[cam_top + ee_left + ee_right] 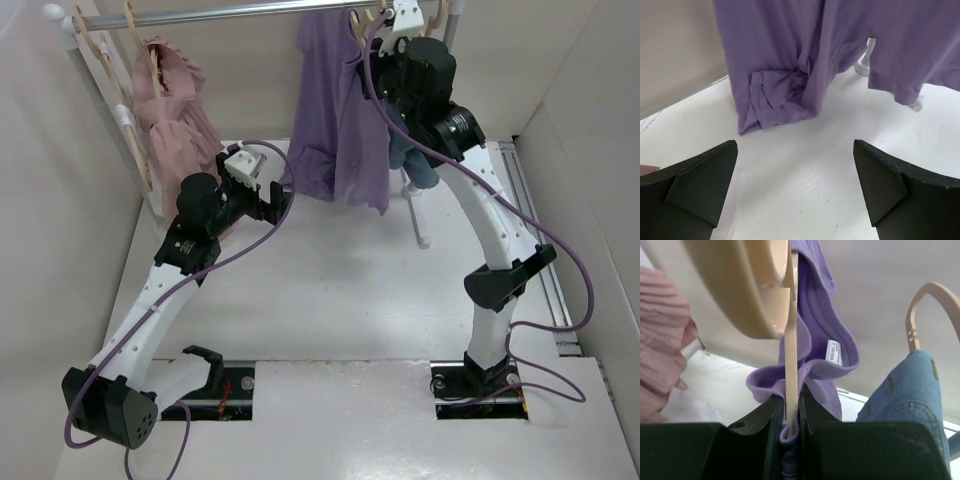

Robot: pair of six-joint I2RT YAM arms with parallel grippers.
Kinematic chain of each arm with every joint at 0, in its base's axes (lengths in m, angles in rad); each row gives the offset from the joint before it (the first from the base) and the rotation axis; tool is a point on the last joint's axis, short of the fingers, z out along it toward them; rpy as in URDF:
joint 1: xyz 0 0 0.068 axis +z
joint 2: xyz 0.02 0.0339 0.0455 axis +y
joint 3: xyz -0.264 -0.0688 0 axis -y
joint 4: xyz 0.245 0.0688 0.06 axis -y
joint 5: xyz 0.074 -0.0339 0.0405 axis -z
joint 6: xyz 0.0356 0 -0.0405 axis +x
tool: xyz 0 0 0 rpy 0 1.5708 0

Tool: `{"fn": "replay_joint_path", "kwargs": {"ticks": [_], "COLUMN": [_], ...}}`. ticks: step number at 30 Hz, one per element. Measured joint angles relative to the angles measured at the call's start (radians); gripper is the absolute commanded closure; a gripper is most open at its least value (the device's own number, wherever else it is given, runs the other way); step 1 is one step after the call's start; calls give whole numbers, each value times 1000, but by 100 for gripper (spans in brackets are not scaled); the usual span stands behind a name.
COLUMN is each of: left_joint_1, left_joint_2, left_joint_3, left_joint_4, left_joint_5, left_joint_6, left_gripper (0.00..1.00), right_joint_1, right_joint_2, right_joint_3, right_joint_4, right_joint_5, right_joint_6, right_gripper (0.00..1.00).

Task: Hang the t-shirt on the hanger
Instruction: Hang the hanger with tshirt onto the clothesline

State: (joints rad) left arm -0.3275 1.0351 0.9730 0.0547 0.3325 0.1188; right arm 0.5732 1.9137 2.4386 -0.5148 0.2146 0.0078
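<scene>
A: How is the left arm placed?
B: It reaches forward and low with the elbow bent. The left end effector [795,150] is level, with both fingers spread wide apart.
A: And the right?
B: Raised high, forearm steep, and the right end effector [790,407] is pinched tight on the hanger [791,345].

The t-shirt [335,120] is plain lavender-purple, with a white label [832,351] inside its collar. The hanger [791,340] against it is pale tan. Left of the t-shirt hangs a dusty-pink garment [175,100]; right of it, a light-blue garment [910,390] with small darker flecks. The worktop [340,290] below is white.
</scene>
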Motion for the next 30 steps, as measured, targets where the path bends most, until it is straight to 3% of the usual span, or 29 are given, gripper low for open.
{"fn": "replay_joint_path", "kwargs": {"ticks": [9, 23, 25, 26, 30], "left_joint_1": [0, 0, 0, 0, 0], "left_joint_2": [-8, -8, -10, -12, -14], "left_joint_3": [-31, -32, -36, -40, -54], "left_joint_4": [1, 2, 5, 5, 8], "left_joint_5": [-13, -15, -15, -15, -15], "left_joint_6": [4, 11, 15, 16, 19], "left_gripper": [0, 0, 0, 0, 0], "right_joint_1": [-68, -120, -114, -113, -92], "right_joint_2": [81, 135, 112, 93, -11], "right_joint_3": [76, 56, 4, -32, -190], "right_joint_4": [55, 83, 109, 132, 138], "right_joint_5": [-13, -58, -66, -67, -60], "right_joint_6": [74, 150, 153, 154, 146], "right_gripper": [100, 100, 86, 67, 42]}}
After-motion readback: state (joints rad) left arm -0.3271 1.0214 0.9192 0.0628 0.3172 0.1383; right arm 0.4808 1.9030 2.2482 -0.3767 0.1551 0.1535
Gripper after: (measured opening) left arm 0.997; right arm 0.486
